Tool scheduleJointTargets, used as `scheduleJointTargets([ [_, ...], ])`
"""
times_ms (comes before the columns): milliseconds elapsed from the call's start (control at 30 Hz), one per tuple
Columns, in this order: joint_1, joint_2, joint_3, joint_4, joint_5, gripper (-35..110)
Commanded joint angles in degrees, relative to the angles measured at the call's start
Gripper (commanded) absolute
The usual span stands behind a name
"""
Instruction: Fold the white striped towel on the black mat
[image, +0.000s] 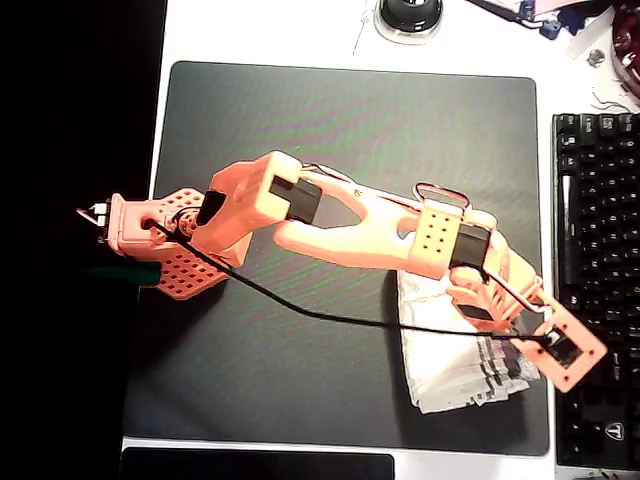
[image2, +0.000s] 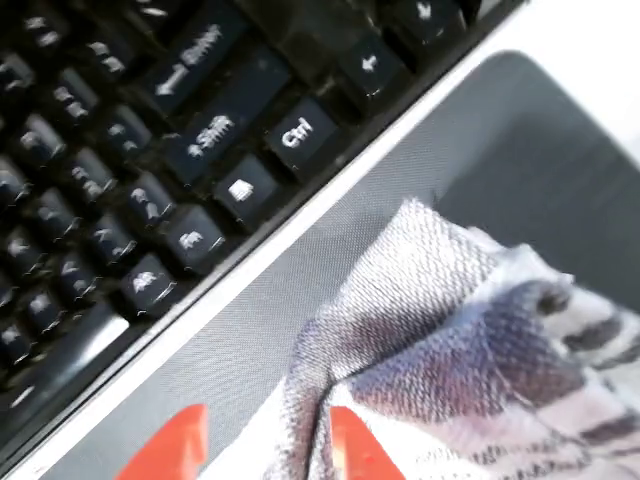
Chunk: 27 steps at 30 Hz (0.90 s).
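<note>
From the wrist view I find my gripper (image2: 258, 450) open above the edge of the white striped towel (image2: 470, 350), orange fingertips (image2: 170, 445) apart. In the overhead view the towel (image: 450, 350) lies bunched at the lower right of the black mat (image: 300, 130), partly under the orange arm (image: 330, 215). The mat rests on a white table (image: 260, 30). A black keyboard (image: 600, 280) sits just beside the mat's right edge. A black cable (image: 300, 305) crosses the mat to the wrist. A smaller black pad (image: 250, 465) lies below the mat.
</note>
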Motion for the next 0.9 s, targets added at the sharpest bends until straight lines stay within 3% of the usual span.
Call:
scheduleJointTargets([
  [0,0.88,7.47,-0.97,1.49,-2.55,18],
  [333,-3.52,17.67,-7.82,25.84,-11.78,17],
  [567,-8.61,18.28,0.88,26.28,-15.03,17],
  [867,-11.60,1.58,4.66,11.43,-13.45,16],
])
